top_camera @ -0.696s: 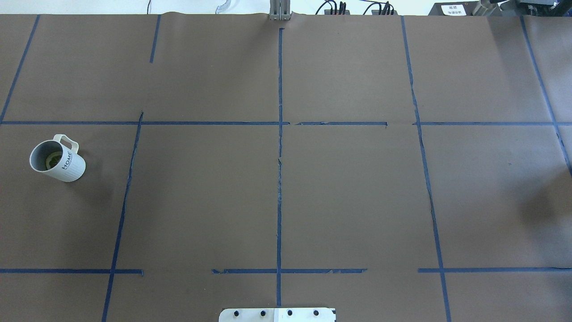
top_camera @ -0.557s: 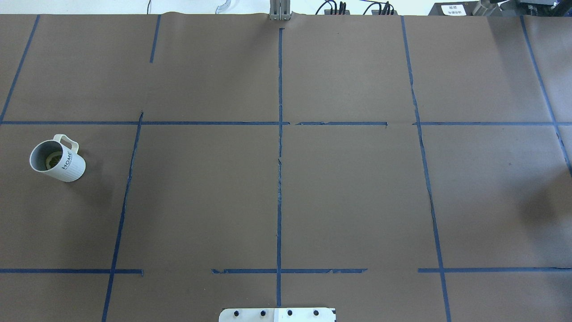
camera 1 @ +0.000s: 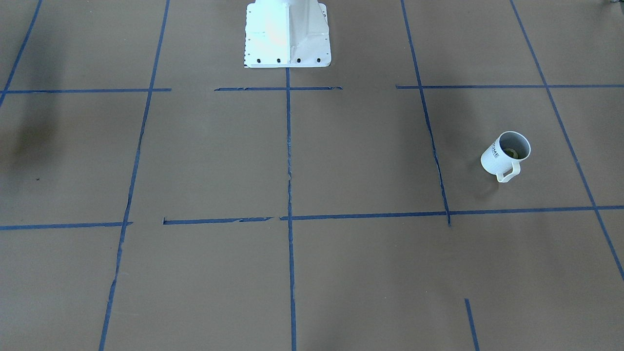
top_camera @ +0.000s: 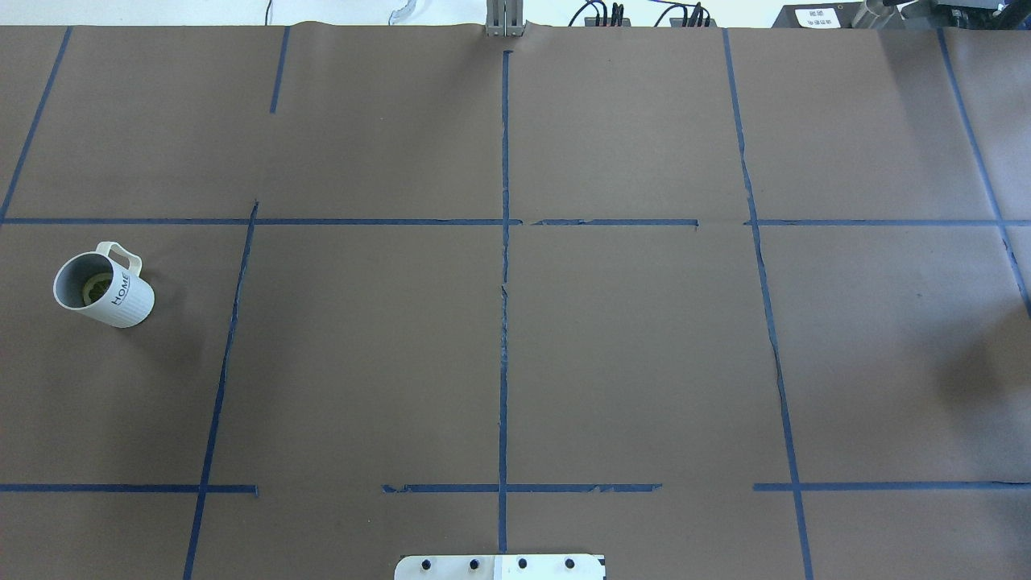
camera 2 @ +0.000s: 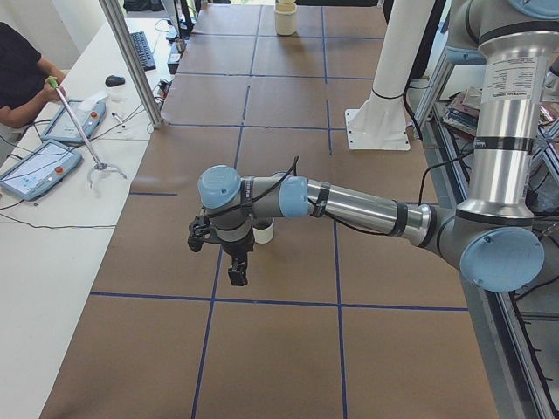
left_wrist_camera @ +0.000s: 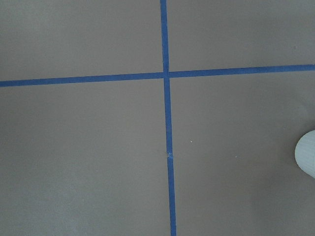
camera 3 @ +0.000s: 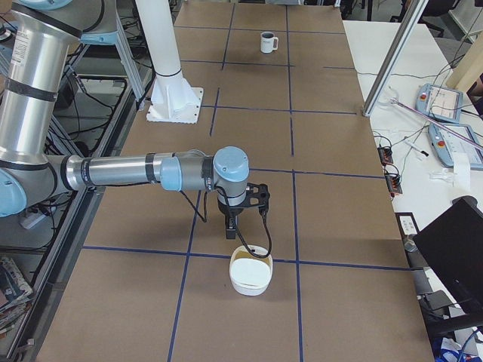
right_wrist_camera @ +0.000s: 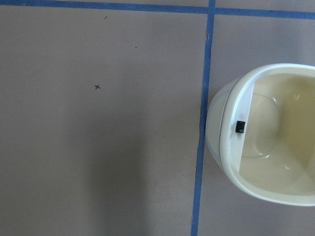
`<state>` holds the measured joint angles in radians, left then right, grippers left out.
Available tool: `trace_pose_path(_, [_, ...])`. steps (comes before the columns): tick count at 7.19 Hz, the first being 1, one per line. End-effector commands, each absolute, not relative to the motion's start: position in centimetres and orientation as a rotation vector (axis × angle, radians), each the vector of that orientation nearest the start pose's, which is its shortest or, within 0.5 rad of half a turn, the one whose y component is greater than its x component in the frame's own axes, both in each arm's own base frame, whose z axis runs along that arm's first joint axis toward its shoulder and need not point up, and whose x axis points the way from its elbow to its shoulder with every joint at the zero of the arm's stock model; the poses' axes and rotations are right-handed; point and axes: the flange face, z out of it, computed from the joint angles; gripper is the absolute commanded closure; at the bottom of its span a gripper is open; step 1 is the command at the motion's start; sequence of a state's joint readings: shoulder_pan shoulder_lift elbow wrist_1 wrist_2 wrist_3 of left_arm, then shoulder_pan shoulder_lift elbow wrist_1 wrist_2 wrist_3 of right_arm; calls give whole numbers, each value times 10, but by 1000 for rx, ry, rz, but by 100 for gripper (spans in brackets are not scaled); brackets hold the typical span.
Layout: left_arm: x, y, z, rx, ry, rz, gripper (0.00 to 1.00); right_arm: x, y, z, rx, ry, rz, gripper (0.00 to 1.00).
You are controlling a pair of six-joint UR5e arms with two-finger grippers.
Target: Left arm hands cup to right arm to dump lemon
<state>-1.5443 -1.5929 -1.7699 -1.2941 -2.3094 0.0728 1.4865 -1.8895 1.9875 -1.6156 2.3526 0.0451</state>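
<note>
**Cup upright near the left edge, lemon inside**

The cup (top_camera: 105, 292) stands upright on the table (top_camera: 644, 338) close to its left edge, about midway between the robot's edge and the far one. The lemon (top_camera: 97, 287) lies in its bottom. The left gripper (camera 2: 229, 255) hangs near the cup. The right gripper (camera 3: 232, 231) hangs over a cream bowl (camera 3: 250, 273) toward the right edge. The left claw is wide open; whether the right one is wide or narrow cannot be told, as only a side view shows it.

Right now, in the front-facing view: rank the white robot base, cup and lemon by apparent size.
1. white robot base: largest, even though the top edge cuts it off.
2. cup: clearly smaller.
3. lemon: smallest, a lump inside the cup.
</note>
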Motion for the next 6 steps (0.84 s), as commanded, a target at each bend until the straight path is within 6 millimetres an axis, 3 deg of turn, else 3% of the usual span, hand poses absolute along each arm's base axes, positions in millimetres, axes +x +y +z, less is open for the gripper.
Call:
trace_pose_path(1, [-52,-487,578,-27,746,82,0,32,-363,597,-11,-789,-52,0])
trace_pose_path(4, [-49,-479,571,-13,748,98,0,32,-363,593,-4,-799,-58,0])
trace_pose_path(5, [-24,-482,563,-11,769,147,0,32,-364,591,2,-798,-63,0])
trace_pose_path(6, [-13,-482,556,-9,816,160,0,31,-366,589,16,-800,-67,0])
